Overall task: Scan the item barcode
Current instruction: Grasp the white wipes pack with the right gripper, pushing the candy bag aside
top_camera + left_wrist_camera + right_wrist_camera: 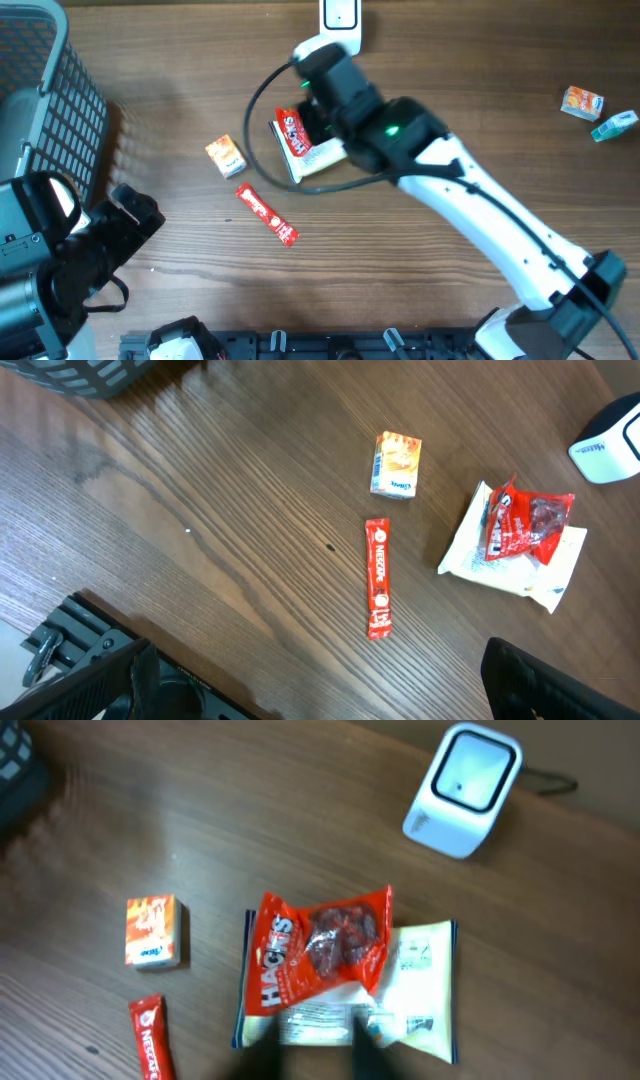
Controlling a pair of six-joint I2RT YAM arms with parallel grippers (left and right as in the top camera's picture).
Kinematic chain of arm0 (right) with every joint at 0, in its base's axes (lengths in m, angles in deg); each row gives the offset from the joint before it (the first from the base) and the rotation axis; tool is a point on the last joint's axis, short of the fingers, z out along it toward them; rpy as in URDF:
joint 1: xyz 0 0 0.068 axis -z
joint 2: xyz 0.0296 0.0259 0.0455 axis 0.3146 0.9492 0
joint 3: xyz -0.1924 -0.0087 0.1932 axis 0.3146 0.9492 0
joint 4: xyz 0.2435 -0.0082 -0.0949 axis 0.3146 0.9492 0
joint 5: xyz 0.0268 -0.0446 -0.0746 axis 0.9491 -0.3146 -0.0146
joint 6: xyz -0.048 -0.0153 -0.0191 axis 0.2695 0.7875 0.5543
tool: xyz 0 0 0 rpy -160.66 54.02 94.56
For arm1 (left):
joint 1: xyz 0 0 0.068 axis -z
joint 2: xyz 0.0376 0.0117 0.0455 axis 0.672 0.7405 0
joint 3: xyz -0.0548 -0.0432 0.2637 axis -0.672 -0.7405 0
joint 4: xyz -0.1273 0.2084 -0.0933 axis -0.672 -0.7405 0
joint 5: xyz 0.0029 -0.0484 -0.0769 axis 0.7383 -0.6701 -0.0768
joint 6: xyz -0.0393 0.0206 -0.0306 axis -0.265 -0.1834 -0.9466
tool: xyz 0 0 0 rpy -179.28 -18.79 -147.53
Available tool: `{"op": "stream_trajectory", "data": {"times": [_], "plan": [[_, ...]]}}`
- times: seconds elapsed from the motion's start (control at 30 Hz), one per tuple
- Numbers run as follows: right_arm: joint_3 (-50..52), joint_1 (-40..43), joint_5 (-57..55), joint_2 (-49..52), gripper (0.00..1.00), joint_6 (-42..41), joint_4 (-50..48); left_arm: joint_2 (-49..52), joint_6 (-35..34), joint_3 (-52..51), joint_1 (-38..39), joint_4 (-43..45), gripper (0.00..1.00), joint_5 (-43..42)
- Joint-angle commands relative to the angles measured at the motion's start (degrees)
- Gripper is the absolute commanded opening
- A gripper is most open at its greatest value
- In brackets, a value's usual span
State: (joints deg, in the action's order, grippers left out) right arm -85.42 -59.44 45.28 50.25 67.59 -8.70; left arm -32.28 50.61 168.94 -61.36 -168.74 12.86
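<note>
Right pincer (315,1048), spread uncertain, well above white packet (425,990); red bag (320,950) atop, long axis diagonal; left pincer (320,695) wide, empty.

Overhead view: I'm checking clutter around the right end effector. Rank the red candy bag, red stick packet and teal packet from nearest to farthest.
1. Red candy bag, closest to the right end effector.
2. Red stick packet, below and left of it.
3. Teal packet, far off at the right edge.

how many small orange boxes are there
2: one orange box left of the red bag, another at the far right beside a teal pack. The arm may hide more.
</note>
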Motion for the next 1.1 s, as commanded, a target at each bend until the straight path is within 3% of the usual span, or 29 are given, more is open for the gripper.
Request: {"op": "stream_trajectory", "data": {"times": [0.0, 0.07, 0.1, 0.13, 0.2, 0.27, 0.33, 0.47, 0.6, 0.67, 0.8, 1.07], "plan": [[4.0, 3.1, 7.6, 5.9, 0.64, -2.1, -2.0, 0.0, -0.8, 0.0, -0.3, 0.1, 1.00, 0.6], [4.5, 5.0, 7.9, 9.4, 0.66, -5.6, -4.1, 0.0, -0.8, 0.0, -0.3, 0.1, 1.00, 0.6], [4.5, 6.1, 9.6, 11.4, 0.63, -6.5, -5.7, 0.0, -0.8, 0.0, -0.3, 0.1, 1.00, 0.6], [4.5, 6.9, 11.5, 12.9, 0.57, -6.8, -7.0, 0.0, -0.8, 0.0, -0.3, 0.1, 1.00, 0.6], [4.5, 8.7, 17.1, 16.7, 0.35, -6.9, -10.5, 0.0, -0.8, 0.0, -0.3, 0.1, 1.00, 0.6], [4.5, 10.2, 18.8, 20.2, 0.22, -9.7, -12.8, 0.0, -0.8, 0.0, -0.3, 0.1, 1.00, 0.6], [4.5, 12.0, 18.7, 22.7, 0.21, -12.5, -14.0, 0.0, -0.8, 0.0, -0.3, 0.1, 1.00, 0.6], [4.5, 14.7, 19.1, 25.0, 0.36, -12.5, -14.5, 0.0, -0.8, 0.0, -0.3, 0.1, 1.00, 0.6], [4.5, 15.8, 20.1, 25.1, 0.70, -10.6, -14.2, 0.0, -0.8, 0.0, -0.3, 0.1, 1.00, 0.6], [4.5, 15.8, 21.1, 25.1, 0.81, -10.6, -14.1, 0.0, -0.8, 0.0, -0.3, 0.1, 1.00, 0.6], [4.5, 15.8, 22.9, 25.1, 0.86, -10.2, -13.6, 0.0, -0.8, 0.0, -0.3, 0.1, 1.00, 0.6], [4.5, 15.8, 33.0, 28.2, 0.77, -9.8, -15.1, 0.0, -0.8, 0.0, -0.3, 0.1, 1.00, 0.6]]}}
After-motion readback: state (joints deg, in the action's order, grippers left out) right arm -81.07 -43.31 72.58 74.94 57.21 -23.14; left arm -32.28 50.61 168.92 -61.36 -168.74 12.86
